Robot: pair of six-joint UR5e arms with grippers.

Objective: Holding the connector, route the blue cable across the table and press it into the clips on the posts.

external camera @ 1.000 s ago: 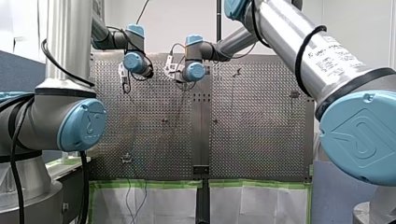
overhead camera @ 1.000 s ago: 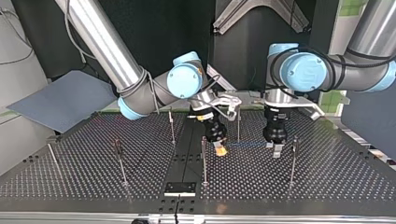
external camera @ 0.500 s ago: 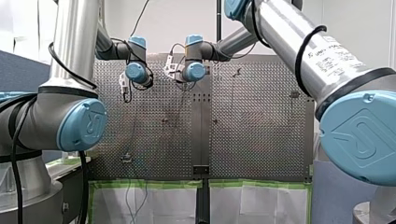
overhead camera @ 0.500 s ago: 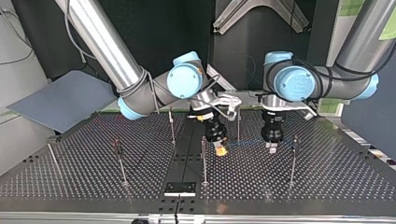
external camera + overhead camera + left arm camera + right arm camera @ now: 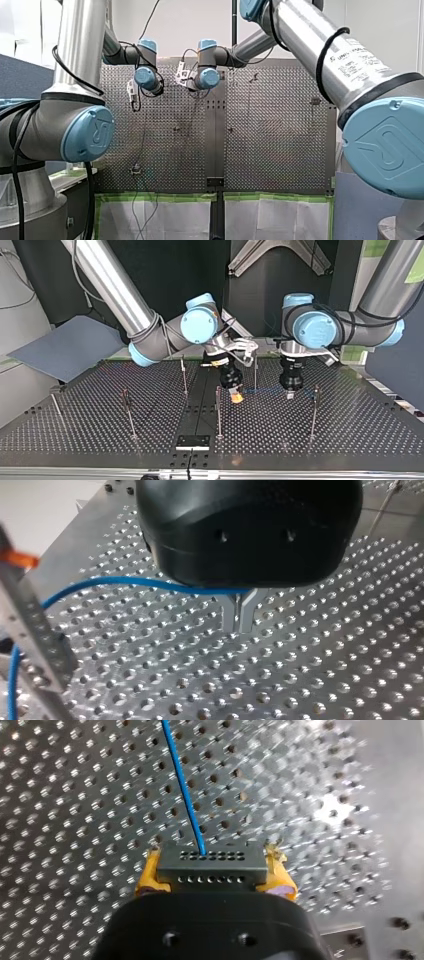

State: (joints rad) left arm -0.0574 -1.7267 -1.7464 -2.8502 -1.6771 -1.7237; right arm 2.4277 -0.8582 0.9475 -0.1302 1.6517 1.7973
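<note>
Top view: my two grippers are hanging low over the table, near its middle, and the cable is running in a short, almost level line between them.
Right gripper: it is pinching the connector between its yellow pads. The cable is leaving the front face of the connector and going away over the holes.
Left gripper: its metal fingers are standing pressed almost together, and the cable is passing between them at their root. I am judging that it is gripping the cable there as a guide.
Cable past the left gripper: in the left wrist view it is curving away beside the gripper towards a post with an orange clip, then dropping down near that post. I cannot tell if it is sitting in the clip.
Posts: thin posts are standing apart over the table. One is rising just behind the stretched cable, one is near the right gripper, and one is near the left gripper.
Done so far: the connector is in hand and a piece of cable is being held straight between both grippers.
Left to do: I am seeing no clip with the cable clearly inside it, so I am judging the task to be in an early part, with the routing and the pressing into the clips mostly ahead.
</note>
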